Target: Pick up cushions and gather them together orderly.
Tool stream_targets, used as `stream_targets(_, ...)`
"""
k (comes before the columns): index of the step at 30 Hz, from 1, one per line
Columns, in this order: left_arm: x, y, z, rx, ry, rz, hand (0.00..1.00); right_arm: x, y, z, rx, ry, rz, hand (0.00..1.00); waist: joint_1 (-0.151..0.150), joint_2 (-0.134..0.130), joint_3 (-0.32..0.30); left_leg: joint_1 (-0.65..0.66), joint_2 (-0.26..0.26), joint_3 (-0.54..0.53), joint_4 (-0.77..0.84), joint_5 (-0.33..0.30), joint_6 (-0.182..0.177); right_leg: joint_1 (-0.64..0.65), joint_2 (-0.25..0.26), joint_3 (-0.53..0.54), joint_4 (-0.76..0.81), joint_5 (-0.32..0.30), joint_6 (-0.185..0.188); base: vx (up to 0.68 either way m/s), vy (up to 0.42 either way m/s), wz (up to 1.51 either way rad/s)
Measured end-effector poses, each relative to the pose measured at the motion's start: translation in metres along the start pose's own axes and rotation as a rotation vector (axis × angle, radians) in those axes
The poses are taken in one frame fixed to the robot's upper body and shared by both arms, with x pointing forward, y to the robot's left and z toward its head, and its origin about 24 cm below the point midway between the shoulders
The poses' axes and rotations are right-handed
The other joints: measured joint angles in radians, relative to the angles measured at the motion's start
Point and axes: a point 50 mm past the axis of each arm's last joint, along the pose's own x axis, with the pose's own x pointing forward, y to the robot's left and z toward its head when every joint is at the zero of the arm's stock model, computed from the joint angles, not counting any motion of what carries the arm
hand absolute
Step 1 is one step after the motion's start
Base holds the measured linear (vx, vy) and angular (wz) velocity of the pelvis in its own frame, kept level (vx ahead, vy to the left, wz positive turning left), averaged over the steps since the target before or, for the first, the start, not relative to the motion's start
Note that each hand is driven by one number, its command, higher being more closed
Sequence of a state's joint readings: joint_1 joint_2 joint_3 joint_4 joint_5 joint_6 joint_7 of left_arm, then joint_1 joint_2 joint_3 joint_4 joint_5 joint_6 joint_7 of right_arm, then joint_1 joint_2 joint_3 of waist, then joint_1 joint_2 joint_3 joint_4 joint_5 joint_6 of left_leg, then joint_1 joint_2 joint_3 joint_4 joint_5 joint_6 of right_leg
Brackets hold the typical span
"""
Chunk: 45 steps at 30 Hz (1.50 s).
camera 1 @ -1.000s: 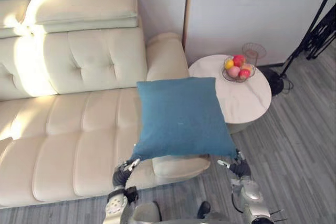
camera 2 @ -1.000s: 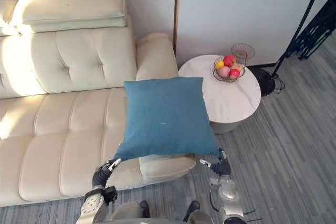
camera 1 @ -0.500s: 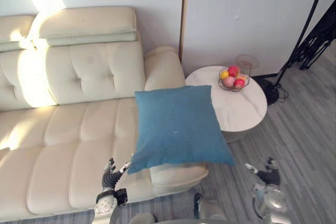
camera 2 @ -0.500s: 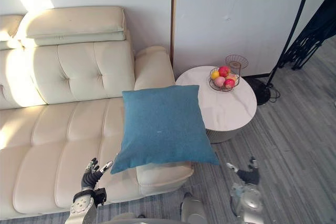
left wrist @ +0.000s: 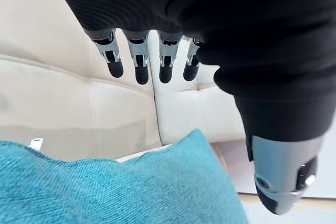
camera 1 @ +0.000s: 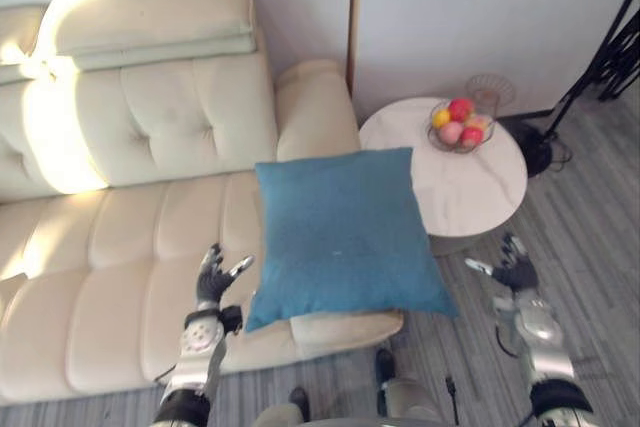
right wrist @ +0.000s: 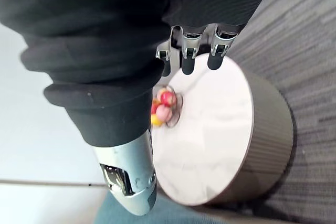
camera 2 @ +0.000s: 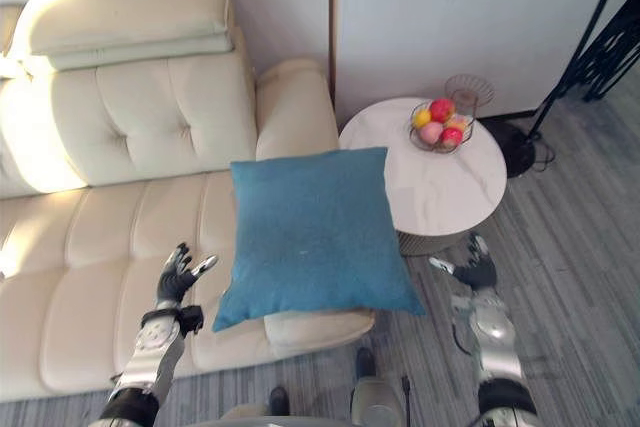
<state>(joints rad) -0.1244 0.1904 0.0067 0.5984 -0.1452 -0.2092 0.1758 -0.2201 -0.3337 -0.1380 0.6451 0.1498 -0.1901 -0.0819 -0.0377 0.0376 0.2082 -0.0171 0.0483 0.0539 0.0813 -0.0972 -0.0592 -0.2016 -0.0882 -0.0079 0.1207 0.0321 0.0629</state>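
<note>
Teal-blue cushion (camera 1: 345, 232), cream sofa (camera 1: 120, 237), white faintly marbled table (camera 1: 470, 187), grey streaked floor (camera 1: 590, 237).

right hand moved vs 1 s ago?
Yes. The right hand has left the cushion's lower right corner and swung out to the right, now open over the floor beside the round table's front edge.

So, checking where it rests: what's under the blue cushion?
The blue cushion lies on the cream sofa, on top of its armrest, one corner jutting past the outer side over the floor. The armrest beneath is covered, so anything there is hidden.
</note>
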Motion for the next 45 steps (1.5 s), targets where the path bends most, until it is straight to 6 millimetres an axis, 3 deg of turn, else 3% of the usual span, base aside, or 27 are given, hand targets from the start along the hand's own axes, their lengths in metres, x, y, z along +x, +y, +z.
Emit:
stream_targets(2,0.017,-0.015,0.019,0.0,-0.042,-0.033,0.0,0.022,0.025,0.032,0.01,-0.076,0.063,0.0,0.001,0.006,0.053,-0.073,-0.016,-0.002,0.001,0.02,0.009,-0.067,-0.013,-0.003,-0.002,0.034,-0.003,-0.16,0.038,0.16)
stream_targets(8,0.043,-0.055,0.065,-0.006,-0.134,-0.101,0.0,0.052,0.065,0.084,0.07,-0.147,0.115,0.0,0.002,0.0,0.182,-0.147,-0.027,-0.005,0.028,0.039,0.01,-0.122,-0.022,0.008,-0.012,0.084,-0.004,-0.17,-0.003,0.04)
stream_targets(9,0.048,-0.063,0.076,-0.009,-0.153,-0.113,1.0,0.056,0.072,0.095,0.082,-0.164,0.117,0.0,0.001,0.0,0.203,-0.154,-0.027,-0.005,0.037,0.04,0.008,-0.123,-0.021,0.011,-0.018,0.096,-0.007,-0.18,-0.037,-0.06)
stream_targets(10,0.051,-0.068,0.082,-0.015,-0.158,-0.113,1.0,0.058,0.078,0.103,0.09,-0.171,0.127,1.0,-0.002,0.0,0.205,-0.168,-0.027,-0.008,0.041,0.04,0.008,-0.136,-0.02,0.012,-0.021,0.103,-0.005,-0.17,-0.048,-0.08)
stream_targets(14,0.065,-0.077,0.118,-0.027,-0.215,-0.091,1.0,0.064,0.092,0.132,0.07,-0.221,0.154,1.0,-0.004,0.001,0.207,-0.222,-0.021,-0.017,0.04,0.066,-0.008,-0.176,-0.016,0.01,-0.041,0.133,-0.011,-0.11,-0.059,0.05)
stream_targets(17,0.068,-0.069,0.129,-0.022,-0.248,-0.068,1.0,0.063,0.096,0.139,0.056,-0.251,0.159,1.0,-0.002,0.001,0.21,-0.229,-0.013,-0.023,0.041,0.071,-0.015,-0.175,-0.013,0.005,-0.051,0.142,-0.018,-0.03,-0.046,0.05)
stream_targets(22,0.062,-0.065,0.167,-0.066,-0.406,-0.06,1.0,0.052,0.098,0.169,0.047,-0.402,0.195,1.0,-0.003,0.0,0.237,-0.239,-0.01,-0.02,0.039,0.073,-0.018,-0.173,-0.009,0.008,-0.087,0.167,-0.018,0.02,-0.02,-0.04)
stream_targets(25,0.053,-0.062,0.178,-0.095,-0.477,-0.06,1.0,0.041,0.097,0.169,0.069,-0.458,0.207,1.0,-0.002,0.0,0.238,-0.232,-0.005,-0.021,0.039,0.073,-0.018,-0.162,-0.005,0.008,-0.095,0.171,-0.018,0.08,-0.006,-0.02)
stream_targets(31,0.014,-0.058,0.151,-0.181,-0.509,-0.073,1.0,-0.003,0.099,0.134,0.168,-0.483,0.227,1.0,-0.003,-0.001,0.233,-0.128,0.007,-0.019,0.0,0.06,-0.014,-0.048,0.015,0.015,-0.154,0.172,-0.017,0.11,0.014,-0.03)
stream_targets(35,-0.015,-0.051,0.116,-0.212,-0.451,-0.061,1.0,-0.035,0.101,0.12,0.196,-0.506,0.236,1.0,0.0,-0.003,0.23,-0.072,0.01,-0.008,-0.007,0.047,-0.015,0.019,0.022,0.024,-0.19,0.172,-0.017,0.04,0.008,-0.06)
stream_targets(39,-0.047,-0.044,0.075,-0.23,-0.335,-0.033,1.0,-0.068,0.101,0.102,0.206,-0.499,0.269,1.0,0.019,-0.005,0.111,-0.035,0.025,0.01,0.003,0.014,-0.014,0.056,0.037,0.042,-0.21,0.17,-0.016,0.04,0.0,-0.19)
stream_targets(45,-0.061,-0.04,0.076,-0.25,-0.373,-0.021,1.0,-0.085,0.104,0.105,0.248,-0.561,0.286,1.0,0.052,-0.028,0.068,-0.015,0.022,0.063,0.052,-0.004,-0.005,0.03,0.035,0.095,-0.117,0.157,0.004,-0.07,0.027,-0.26)
